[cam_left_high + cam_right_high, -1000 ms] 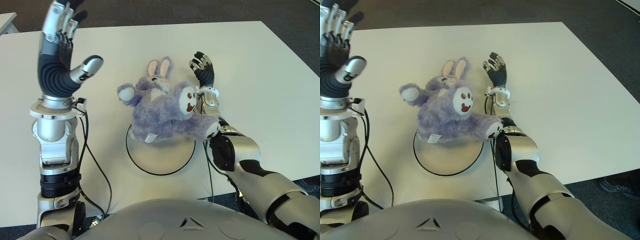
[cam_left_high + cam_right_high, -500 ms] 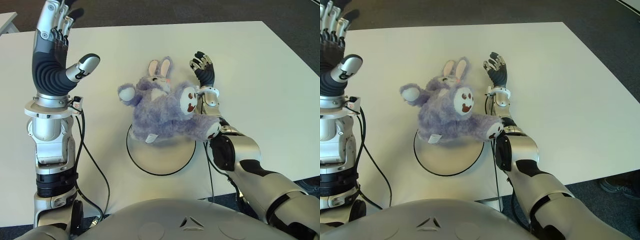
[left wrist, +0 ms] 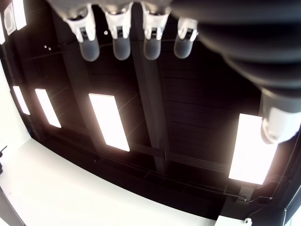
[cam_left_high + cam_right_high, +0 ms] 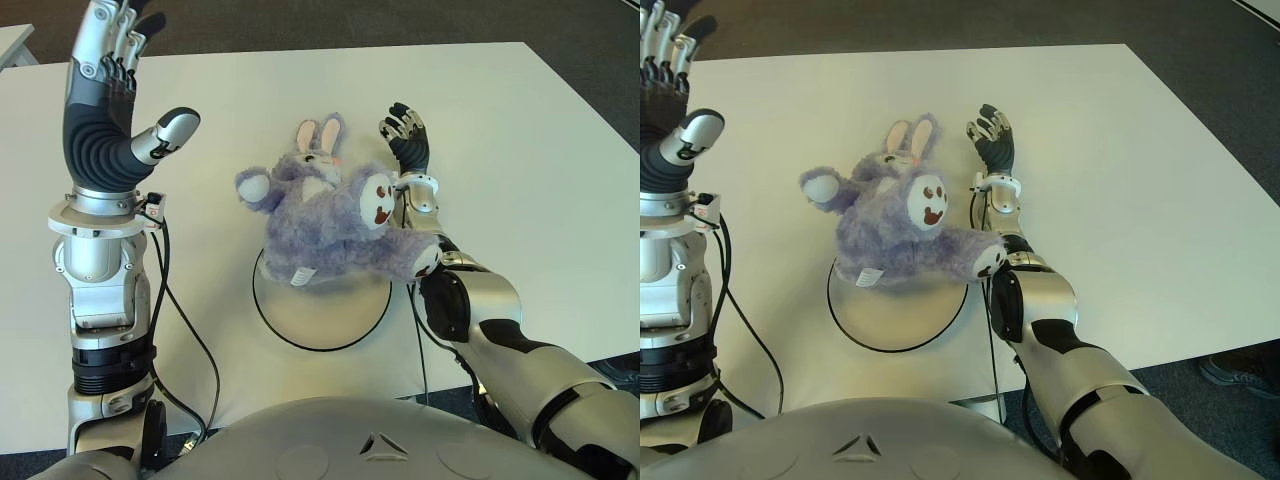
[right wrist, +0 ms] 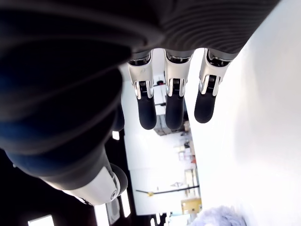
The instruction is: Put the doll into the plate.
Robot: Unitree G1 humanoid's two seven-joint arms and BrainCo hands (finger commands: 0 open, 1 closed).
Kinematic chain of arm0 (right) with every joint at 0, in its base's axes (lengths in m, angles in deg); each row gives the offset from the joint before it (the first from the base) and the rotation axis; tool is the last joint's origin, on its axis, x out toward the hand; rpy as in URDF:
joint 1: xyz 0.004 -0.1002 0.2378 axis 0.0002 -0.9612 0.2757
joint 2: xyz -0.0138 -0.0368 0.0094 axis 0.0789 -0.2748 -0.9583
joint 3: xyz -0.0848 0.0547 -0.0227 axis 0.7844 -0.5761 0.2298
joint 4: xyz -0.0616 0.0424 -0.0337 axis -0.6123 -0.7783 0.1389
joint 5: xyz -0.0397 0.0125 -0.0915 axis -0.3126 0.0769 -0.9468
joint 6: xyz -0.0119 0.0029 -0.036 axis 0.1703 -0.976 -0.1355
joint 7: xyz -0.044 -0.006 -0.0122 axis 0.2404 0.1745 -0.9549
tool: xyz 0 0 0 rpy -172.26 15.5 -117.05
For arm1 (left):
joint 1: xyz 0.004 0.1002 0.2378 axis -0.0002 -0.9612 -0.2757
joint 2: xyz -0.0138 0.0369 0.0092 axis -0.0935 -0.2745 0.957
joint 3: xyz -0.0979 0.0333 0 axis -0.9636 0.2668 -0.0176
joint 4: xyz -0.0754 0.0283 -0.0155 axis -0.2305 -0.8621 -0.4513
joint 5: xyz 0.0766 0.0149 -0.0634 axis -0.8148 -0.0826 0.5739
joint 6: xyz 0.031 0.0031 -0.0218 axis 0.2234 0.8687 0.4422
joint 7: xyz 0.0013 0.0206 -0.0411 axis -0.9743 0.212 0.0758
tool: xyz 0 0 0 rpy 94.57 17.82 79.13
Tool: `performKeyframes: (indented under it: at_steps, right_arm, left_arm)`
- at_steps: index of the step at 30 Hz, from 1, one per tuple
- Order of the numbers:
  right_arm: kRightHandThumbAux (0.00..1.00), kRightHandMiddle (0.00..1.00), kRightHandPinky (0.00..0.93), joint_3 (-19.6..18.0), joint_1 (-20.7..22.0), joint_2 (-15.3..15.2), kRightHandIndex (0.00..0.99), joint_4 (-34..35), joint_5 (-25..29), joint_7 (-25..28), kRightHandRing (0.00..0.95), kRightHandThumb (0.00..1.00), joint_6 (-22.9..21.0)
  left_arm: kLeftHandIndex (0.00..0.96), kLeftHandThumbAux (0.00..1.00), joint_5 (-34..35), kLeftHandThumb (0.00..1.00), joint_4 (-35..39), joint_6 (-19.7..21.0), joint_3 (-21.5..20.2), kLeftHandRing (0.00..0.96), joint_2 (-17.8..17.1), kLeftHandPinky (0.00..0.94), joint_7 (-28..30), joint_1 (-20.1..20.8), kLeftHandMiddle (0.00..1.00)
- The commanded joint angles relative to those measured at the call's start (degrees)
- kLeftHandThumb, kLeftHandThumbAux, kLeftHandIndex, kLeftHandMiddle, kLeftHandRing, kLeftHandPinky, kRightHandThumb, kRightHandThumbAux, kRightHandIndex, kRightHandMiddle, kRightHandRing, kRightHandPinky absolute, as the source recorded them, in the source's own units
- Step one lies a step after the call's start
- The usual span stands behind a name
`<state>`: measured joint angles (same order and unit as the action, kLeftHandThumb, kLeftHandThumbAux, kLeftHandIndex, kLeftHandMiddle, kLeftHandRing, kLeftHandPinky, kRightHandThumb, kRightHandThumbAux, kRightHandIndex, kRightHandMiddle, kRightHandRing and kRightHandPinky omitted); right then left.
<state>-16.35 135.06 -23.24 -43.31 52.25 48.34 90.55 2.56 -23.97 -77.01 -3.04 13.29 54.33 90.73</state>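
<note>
You had the fluffy purple plush rabbit doll [image 4: 330, 225] lying on the white bench [image 4: 520, 130], its lower body draped over the far rim of the round white plate with a thin black edge [image 4: 320, 315], while its head and ears lay beyond the plate on the bare bench. The near half of the plate showed uncovered.

Your right hand [image 4: 405, 135] showed just beside the doll on its right side, at about the level of the ears, fingers spread and pointing away from the robot, gripping nothing. The right forearm ran along the doll's right flank, and one white-tipped paw [image 4: 424, 262] showed against the arm near the elbow; you could not tell whether they touched. Your left hand [image 4: 110, 90] was raised upright well to the left of the doll, fingers extended and thumb held out, palm empty.

The doll's long axis ran slantwise, from the pale pink-lined ears [image 4: 320, 135] at the far side toward the paw at the near right. A round white patch with brown marks [image 4: 377, 198] faced upward and toward the right hand. Another white-tipped paw [image 4: 252, 186] stuck out to the left, and a small white sewn tag [image 4: 299, 276] hung over the plate.

A black cable [image 4: 185, 320] looped down from the left wrist over the bench, left of the plate.
</note>
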Motion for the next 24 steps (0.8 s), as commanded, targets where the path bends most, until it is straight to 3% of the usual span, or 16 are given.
performKeyframes:
  at_steps: [1,21,22,23,24]
  right_arm:
    - [0.815,0.183,0.188,0.02,-1.42,0.33,0.188,-0.55,0.10,0.07,0.162,0.502,0.00]
    - [0.815,0.183,0.188,0.03,-1.43,0.33,0.188,-0.55,0.11,0.07,0.162,0.502,0.00]
    - [0.815,0.183,0.188,0.06,-1.60,0.33,0.188,-0.47,0.08,0.03,0.162,0.502,0.15]
    - [0.814,0.174,0.187,0.08,-1.74,0.33,0.188,-0.41,0.06,0.00,0.158,0.502,0.26]
    - [0.812,0.171,0.187,0.11,-1.85,0.33,0.187,-0.36,0.04,-0.02,0.156,0.502,0.36]
  left_arm:
    - [0.000,0.458,-0.49,0.164,0.46,0.60,-0.30,0.000,-0.38,0.047,0.10,-0.19,0.000]
    - [0.000,0.458,-0.49,0.164,0.52,0.66,-0.30,0.000,-0.37,0.047,0.10,-0.21,0.000]
    - [0.000,0.458,5.41,0.164,-5.05,4.28,1.05,0.000,1.15,0.047,2.63,1.55,0.000]
    - [0.000,0.322,9.85,0.041,-9.24,6.99,2.07,0.000,2.29,0.011,4.53,2.87,0.010]
    - [0.000,0.290,11.95,0.010,-12.32,9.03,2.74,0.000,2.76,0.002,5.31,4.46,0.014]
